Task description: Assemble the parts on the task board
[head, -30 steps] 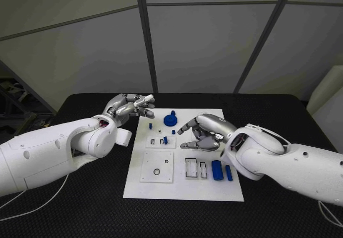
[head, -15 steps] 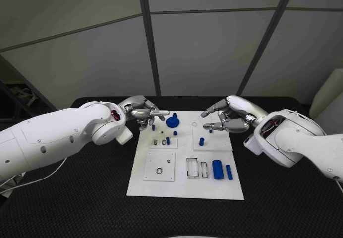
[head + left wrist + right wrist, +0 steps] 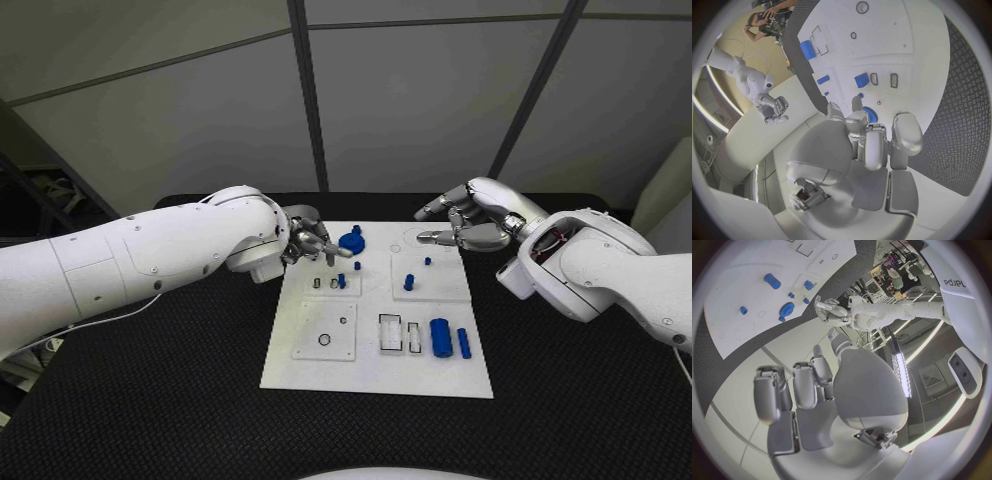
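- Left hand (image 3: 306,243): has come in over the task board (image 3: 378,370) far-left corner since 0.5 s ago; fingers part-curled, empty. Blue gear (image 3: 348,241) just beside fingertips, so likely next pick.
- Right hand (image 3: 464,226): now almost still, hovers past board's far-right edge; fingers loosely spread, holding nothing. 2 blue pegs (image 3: 408,284) near it.

Blue gear (image 3: 349,240) — partly behind left hand (image 3: 309,243)

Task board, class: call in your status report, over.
Left hand empty, fingers at the blue gear. Right hand empty, hovering past the task board far right corner. Blue parts lie loose. Nothing in the way.
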